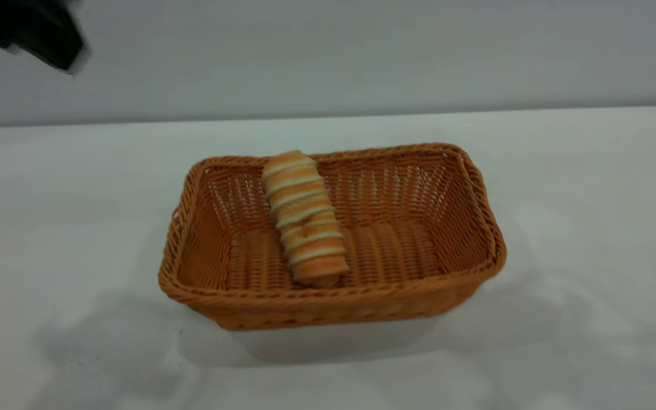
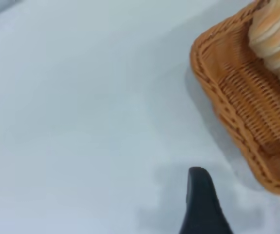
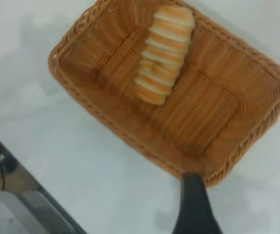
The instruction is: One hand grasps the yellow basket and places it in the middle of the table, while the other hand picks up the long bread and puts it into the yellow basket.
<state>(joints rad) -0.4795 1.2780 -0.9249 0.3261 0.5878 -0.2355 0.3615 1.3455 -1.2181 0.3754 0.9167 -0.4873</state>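
The orange-brown basket (image 1: 453, 228) stands on the white table (image 1: 49, 228) near its middle. The long bread (image 1: 305, 219) lies inside it, left of centre, its far end leaning up against the back wall. The right wrist view shows basket (image 3: 217, 107) and bread (image 3: 163, 53) from above, with my right gripper (image 3: 193, 204) raised just outside one basket corner and holding nothing. The left wrist view shows a basket corner (image 2: 237, 97) and one end of the bread (image 2: 276, 29), with my left gripper (image 2: 201, 200) over bare table beside the basket, empty. A dark part of the left arm (image 1: 32, 31) shows at the exterior view's top left.
A grey wall (image 1: 362, 51) rises behind the table's far edge. In the right wrist view the table's edge and some dark equipment (image 3: 13, 195) show beyond it. Bare tabletop surrounds the basket on all sides.
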